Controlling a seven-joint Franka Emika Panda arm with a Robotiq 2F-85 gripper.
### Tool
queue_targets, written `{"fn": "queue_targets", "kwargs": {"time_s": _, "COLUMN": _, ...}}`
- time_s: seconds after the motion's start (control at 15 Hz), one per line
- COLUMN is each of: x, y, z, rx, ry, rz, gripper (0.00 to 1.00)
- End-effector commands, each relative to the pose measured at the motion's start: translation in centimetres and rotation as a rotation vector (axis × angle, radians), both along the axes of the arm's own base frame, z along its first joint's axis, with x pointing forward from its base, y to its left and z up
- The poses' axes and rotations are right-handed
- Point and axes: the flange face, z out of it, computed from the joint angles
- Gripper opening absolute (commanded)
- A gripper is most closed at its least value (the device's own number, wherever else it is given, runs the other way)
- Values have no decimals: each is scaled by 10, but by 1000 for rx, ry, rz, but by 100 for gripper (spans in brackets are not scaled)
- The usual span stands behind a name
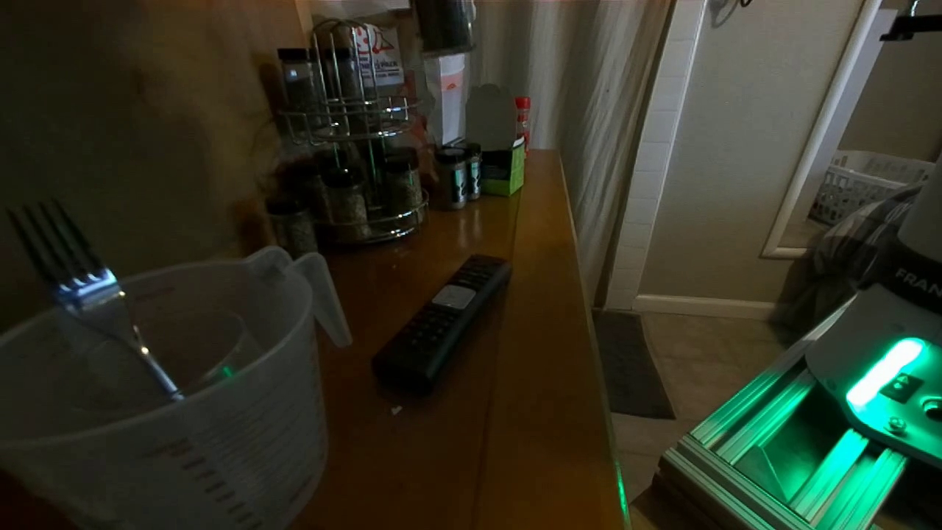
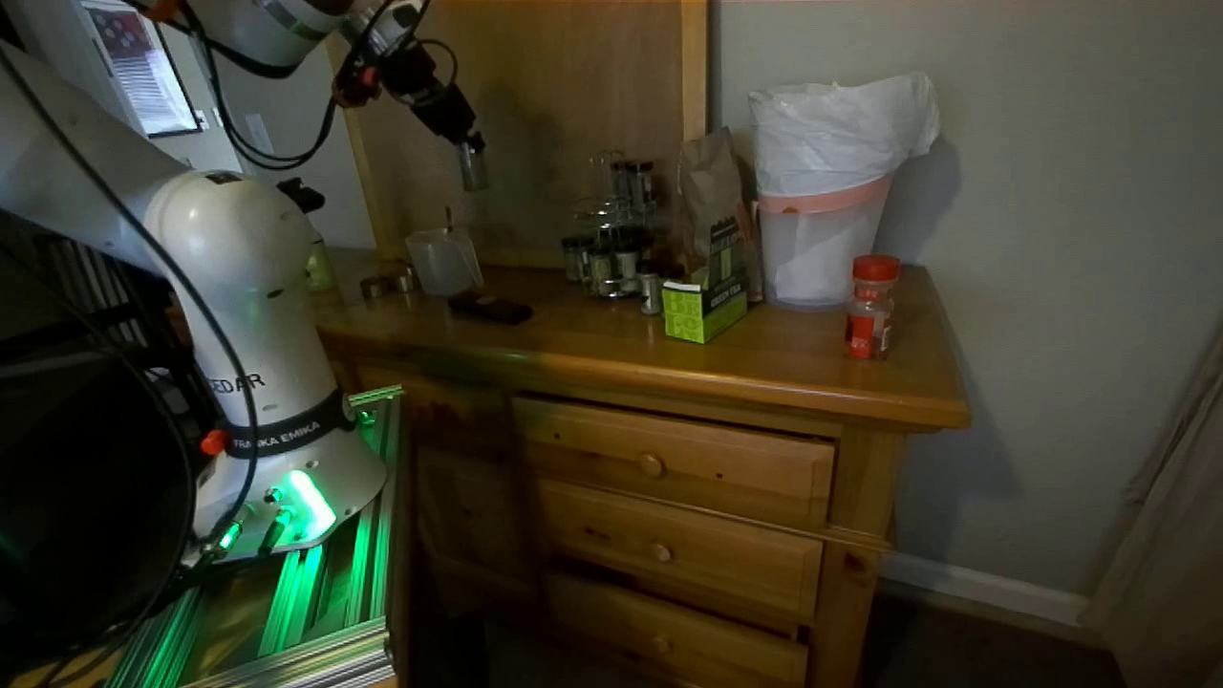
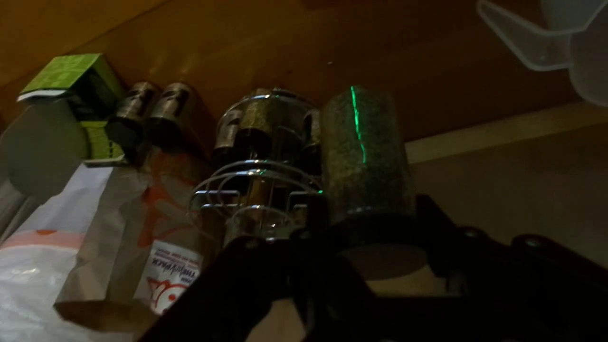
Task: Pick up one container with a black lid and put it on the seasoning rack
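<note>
- Dim room; wooden bench (image 2: 592,346) with drawers (image 2: 678,461), its end partly hidden behind the robot arm (image 2: 277,382) in an exterior view.
- Gripper (image 3: 373,211): clamped around the lid (image 3: 377,231) end of one glass container (image 3: 375,152); fingers (image 3: 434,228) nearly lost in shadow in the wrist view.
- Container: black-lidded, lid uppermost, held above the bench and apart from the rack; granular contents, kind unclear.
- Seasoning rack (image 1: 360,137): wire, tiered, standing on the bench; its jars (image 1: 346,206) too dark to count.
- Measuring jug (image 1: 243,434): cut off by the view's edge; fork (image 1: 90,287) inside.
- Remote control (image 1: 441,324): key markings illegible.
</note>
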Motion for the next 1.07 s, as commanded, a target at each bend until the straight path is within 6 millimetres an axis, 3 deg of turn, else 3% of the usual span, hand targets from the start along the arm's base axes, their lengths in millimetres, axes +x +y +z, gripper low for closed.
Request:
{"fn": "queue_targets", "kwargs": {"time_s": 0.0, "x": 42, "y": -30, "z": 45, "rx": 23, "ry": -38, "rz": 51, "gripper": 24}}
{"fn": "queue_targets", "kwargs": {"time_s": 0.2, "x": 92, "y": -45, "z": 58, "rx": 80, "ry": -73, "rz": 45, "gripper": 24}}
{"fn": "queue_targets", "kwargs": {"time_s": 0.33, "x": 121, "y": -48, "z": 53, "rx": 109, "ry": -70, "rz": 23, "gripper": 24}}
{"fn": "queue_targets", "kwargs": {"time_s": 0.6, "x": 152, "y": -49, "z": 21, "rx": 90, "ry": -70, "rz": -41, "gripper": 24}}
{"fn": "queue_targets", "kwargs": {"time_s": 0.8, "x": 163, "y": -58, "z": 6, "rx": 109, "ry": -67, "rz": -138, "gripper": 24}}
{"fn": "queue_targets", "kwargs": {"time_s": 0.87, "x": 156, "y": -59, "z": 5, "rx": 93, "ry": -48, "rz": -85, "gripper": 49}}
{"fn": "queue_targets", "kwargs": {"time_s": 0.93, "x": 160, "y": -61, "z": 1, "rx": 94, "ry": -46, "rz": -107, "gripper": 49}}
{"fn": "queue_targets", "kwargs": {"time_s": 1.0, "x": 160, "y": -60, "z": 2, "rx": 96, "ry": -42, "rz": -93, "gripper": 24}}
